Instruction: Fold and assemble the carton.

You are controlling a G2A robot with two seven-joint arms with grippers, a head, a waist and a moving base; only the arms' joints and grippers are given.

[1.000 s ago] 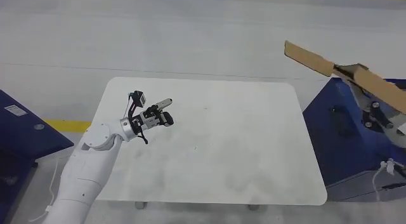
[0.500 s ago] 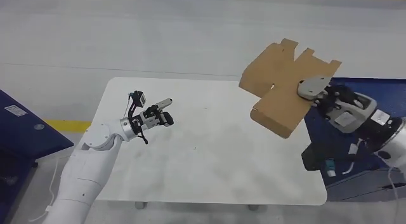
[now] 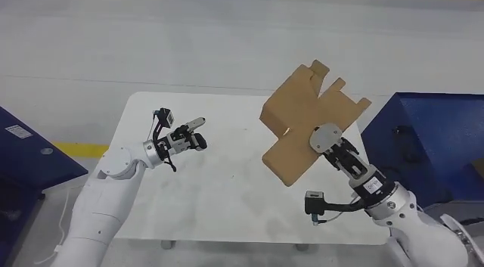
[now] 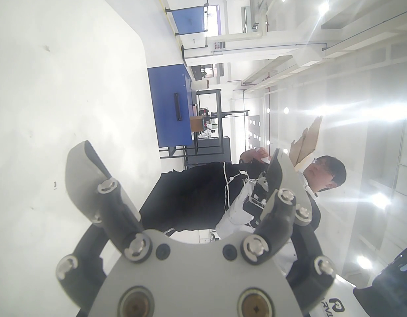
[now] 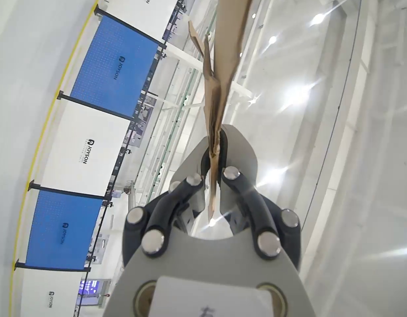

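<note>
Carton (image 3: pixel 302 119), flat and unfolded, hangs in the air above the right part of the bench (image 3: pixel 249 191) without touching it. The right fingers (image 3: pixel 325 137) are closed on it close to one edge, and the right wrist view shows the brown board pinched thin between them. Its notched flaps point away from the robot, and the sheet sits tilted rather than level. Gripping near the edge leaves nearly the whole sheet free, which looks deliberate: the panels stay clear for a second grasp or for laying down on the white surface.

The left fingers (image 3: pixel 195 124) are spread wide with nothing between them. They hover over the left part of the bench, well apart from the carton and aimed toward the middle. That stance reads as waiting, ready to take a panel once the sheet is within reach.

No fold looks made yet, so the task seems to be at its start. With so narrow a hold, the sheet could swing or slip when pressed.
</note>
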